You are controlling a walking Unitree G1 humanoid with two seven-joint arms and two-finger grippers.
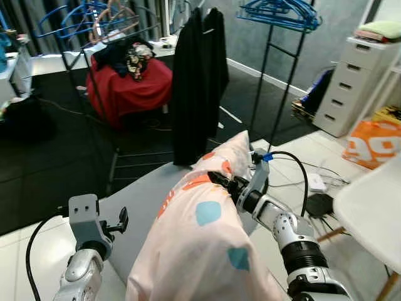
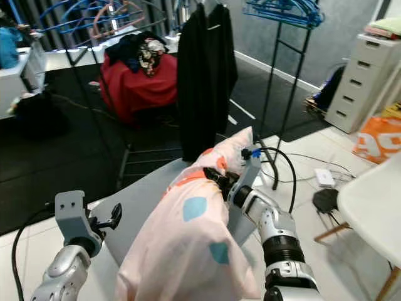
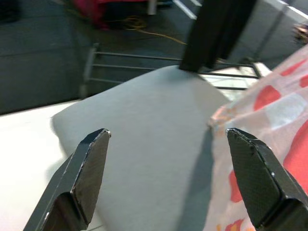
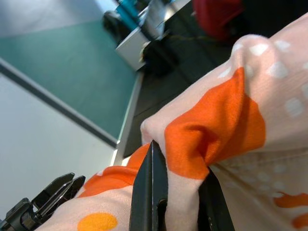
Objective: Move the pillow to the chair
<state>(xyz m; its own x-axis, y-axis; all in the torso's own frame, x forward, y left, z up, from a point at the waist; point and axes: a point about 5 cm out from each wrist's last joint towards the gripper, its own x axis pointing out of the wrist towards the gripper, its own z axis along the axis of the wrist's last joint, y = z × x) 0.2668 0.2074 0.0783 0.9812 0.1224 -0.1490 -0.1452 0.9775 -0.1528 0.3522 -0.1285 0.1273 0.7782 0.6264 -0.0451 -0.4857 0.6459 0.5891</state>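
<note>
Pillow hangs over grey mat, white tiles beyond.

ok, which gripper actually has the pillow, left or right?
The right gripper: its fingers are pinched shut on a fold of the pillow. The left gripper is open, holding nothing, above the grey cushion.
</note>
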